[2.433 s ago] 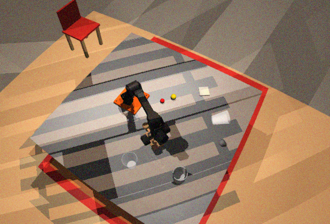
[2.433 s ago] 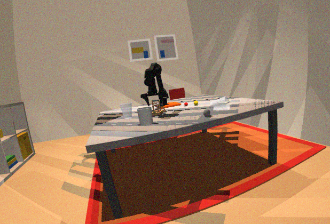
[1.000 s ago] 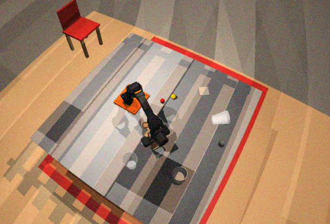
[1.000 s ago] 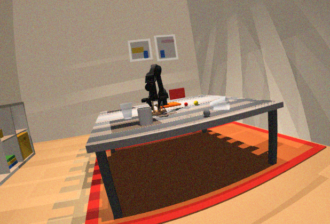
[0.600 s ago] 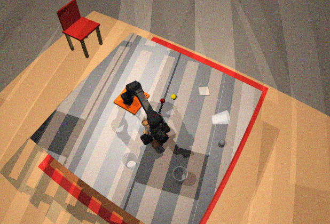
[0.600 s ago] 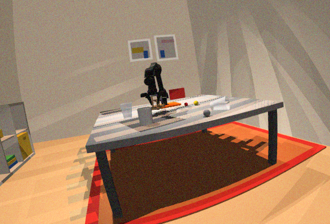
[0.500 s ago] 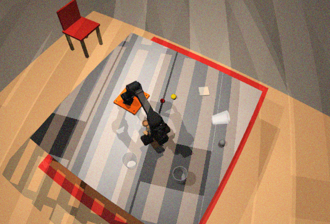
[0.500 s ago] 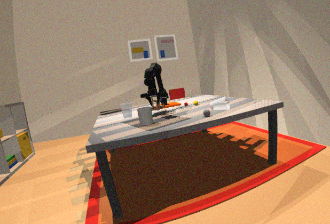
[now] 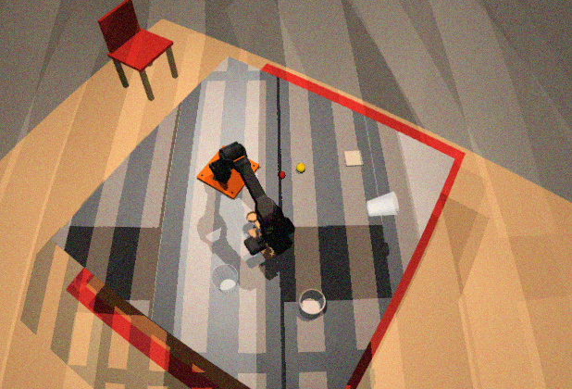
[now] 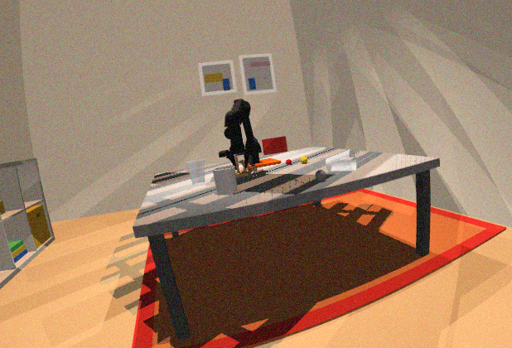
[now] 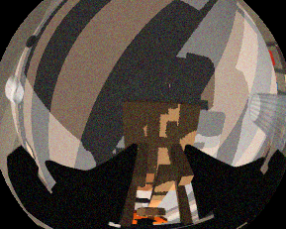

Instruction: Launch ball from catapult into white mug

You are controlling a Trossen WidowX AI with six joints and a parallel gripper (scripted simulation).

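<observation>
The wooden catapult [image 9: 251, 217] [image 10: 240, 166] [image 11: 160, 123] stands on the table, partly hidden by the arm in the top view. My gripper [image 9: 267, 239] [image 10: 239, 156] [image 11: 161, 149] is low over it and shut on its wooden frame, a finger on either side. The white mug [image 9: 312, 302] [image 10: 224, 181] stands upright beyond the catapult. A red ball [image 9: 281, 175] [image 10: 288, 161] and a yellow ball [image 9: 301, 168] [image 10: 304, 160] lie near the arm's base. A dark grey ball [image 9: 382, 250] [image 10: 321, 175] lies farther out. I cannot tell whether the catapult's cup holds a ball.
A clear ribbed glass [image 9: 225, 279] [image 10: 195, 171] [image 11: 273, 118] stands to one side of the catapult. A white cup [image 9: 383, 205] [image 10: 341, 163] [image 11: 14, 91] lies on its side across from it. A flat cream square [image 9: 353, 158] lies beyond the yellow ball. The orange base plate [image 9: 236, 191] is under the arm.
</observation>
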